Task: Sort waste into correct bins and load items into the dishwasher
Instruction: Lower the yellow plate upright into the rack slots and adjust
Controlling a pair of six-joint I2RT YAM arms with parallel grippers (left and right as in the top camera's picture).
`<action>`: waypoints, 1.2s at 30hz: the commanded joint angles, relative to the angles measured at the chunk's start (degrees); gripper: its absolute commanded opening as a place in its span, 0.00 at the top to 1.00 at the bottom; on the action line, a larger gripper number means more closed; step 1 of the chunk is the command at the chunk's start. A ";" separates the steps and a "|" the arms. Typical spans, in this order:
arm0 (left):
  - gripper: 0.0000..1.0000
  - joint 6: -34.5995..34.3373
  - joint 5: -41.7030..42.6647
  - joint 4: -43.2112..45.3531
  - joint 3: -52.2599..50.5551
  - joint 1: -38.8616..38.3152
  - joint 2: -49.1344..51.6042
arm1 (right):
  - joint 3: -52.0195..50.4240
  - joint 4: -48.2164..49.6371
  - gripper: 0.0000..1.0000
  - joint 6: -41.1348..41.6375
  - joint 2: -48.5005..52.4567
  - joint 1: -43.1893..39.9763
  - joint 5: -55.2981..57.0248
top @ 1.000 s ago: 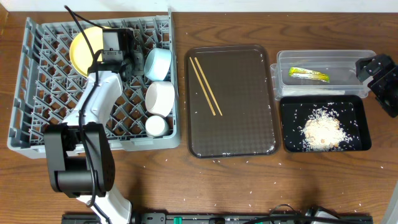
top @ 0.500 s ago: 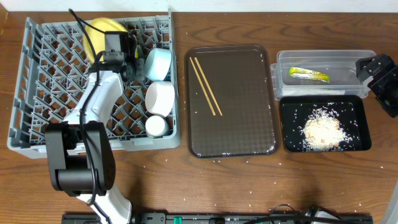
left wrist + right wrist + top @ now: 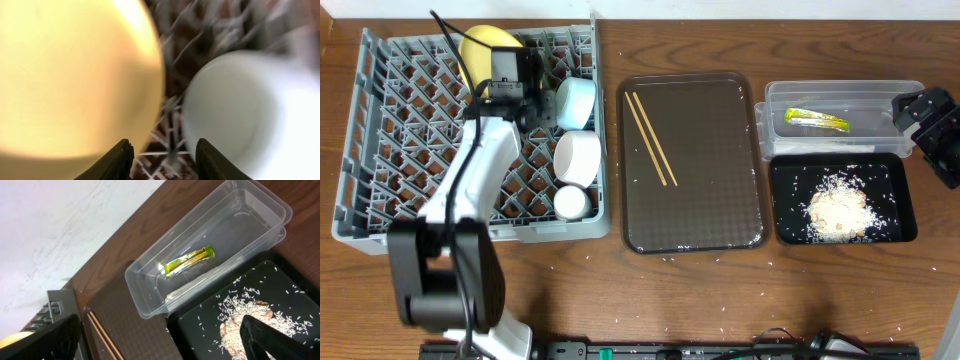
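Observation:
The yellow plate [image 3: 485,42] leans among the pegs at the back of the grey dishwasher rack [image 3: 390,120]. My left gripper [image 3: 512,58] is just beside it. In the left wrist view the plate [image 3: 75,75] fills the left side and the light blue bowl [image 3: 240,110] the right. My left gripper [image 3: 164,145] is open, with only rack lattice between its fingers. The light blue bowl [image 3: 575,100], white bowl [image 3: 577,157] and white cup [image 3: 570,203] sit in the rack. The chopsticks [image 3: 650,138] lie on the brown tray [image 3: 720,200]. My right gripper [image 3: 916,118] hangs open and empty.
The clear tub [image 3: 880,100] holds the green-and-yellow wrapper [image 3: 815,120]. In front of it, the black tray [image 3: 895,195] holds the rice crumbs [image 3: 838,210]. The right wrist view shows the wrapper [image 3: 189,261] in the tub [image 3: 150,300]. Stray grains dot the table.
The yellow plate went from leaning at the rack's left-back to leaning at the back edge. My left gripper followed it there and opened off it. The right arm stayed still.

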 commanded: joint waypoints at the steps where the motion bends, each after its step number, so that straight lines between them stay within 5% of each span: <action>1: 0.56 -0.15 0.81 -0.72 1.49 -3.43 -7.82 | 0.79 -0.04 0.01 0.17 0.13 -0.22 -0.20; 8: 0.55 -2.47 -0.59 -1.79 1.46 -12.72 -9.94 | 0.79 -0.04 0.01 0.17 0.11 -0.22 -0.20; 16: 0.56 -4.70 -4.35 0.28 1.46 -10.29 -9.33 | 0.79 -0.04 0.01 0.17 0.13 -0.22 -0.20; 26: 0.91 -4.81 -3.98 7.41 1.46 -1.64 0.83 | 0.79 -0.04 0.01 0.17 0.13 -0.22 -0.20; 36: 0.93 -3.91 -3.96 9.70 1.46 1.79 3.48 | 0.79 -0.02 0.01 0.17 0.13 -0.22 -0.20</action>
